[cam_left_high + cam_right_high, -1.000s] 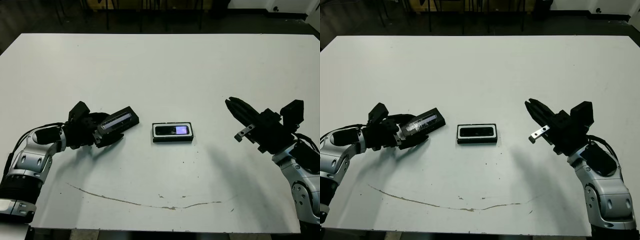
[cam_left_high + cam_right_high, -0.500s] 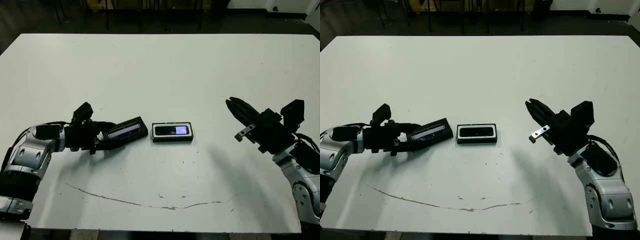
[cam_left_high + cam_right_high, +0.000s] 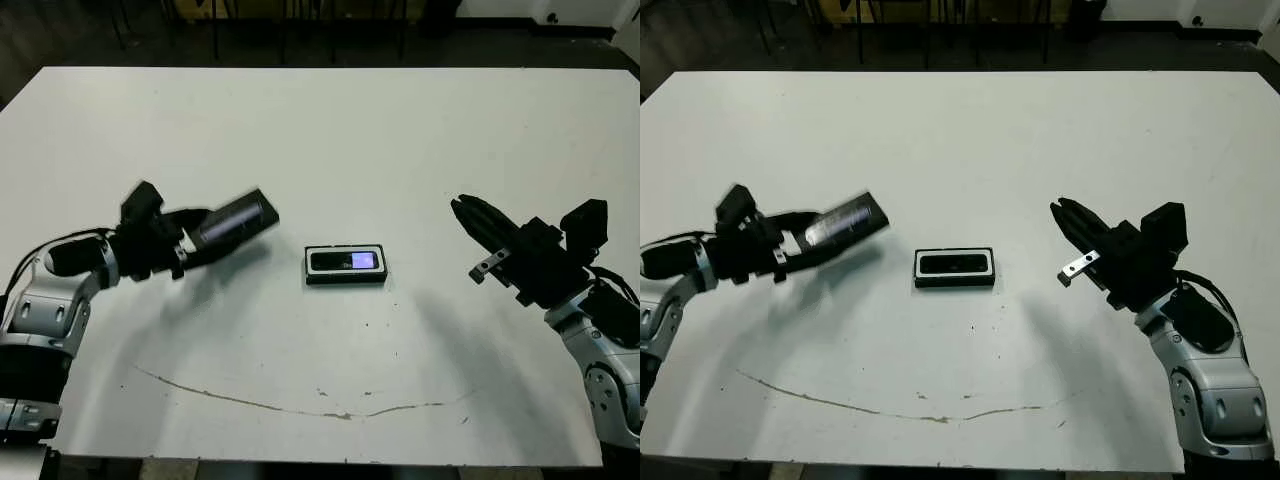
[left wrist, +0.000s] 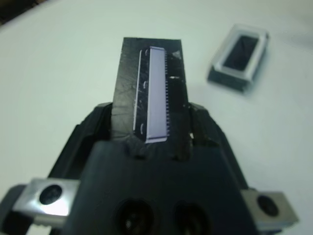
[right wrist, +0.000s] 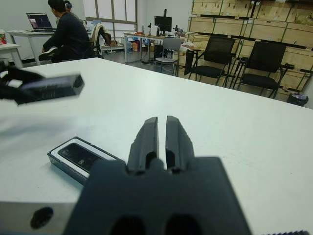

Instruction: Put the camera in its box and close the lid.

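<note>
Half a second ago the lid [image 3: 230, 220] lay low beside the box [image 3: 346, 264]; now the left gripper [image 3: 185, 240] has lifted it clear and back toward nine o'clock, blurred with motion, probably to gain height before setting it down over the box. From the head views, the camera [image 3: 345, 261] already sits inside the box at table centre, screen glowing, while the right gripper [image 3: 470, 215] waits at three o'clock, well apart. The left wrist view shows the fingers clamped on the lid's near end, grey strip up. The right wrist view shows that pincer's fingers pressed together, empty.
</note>
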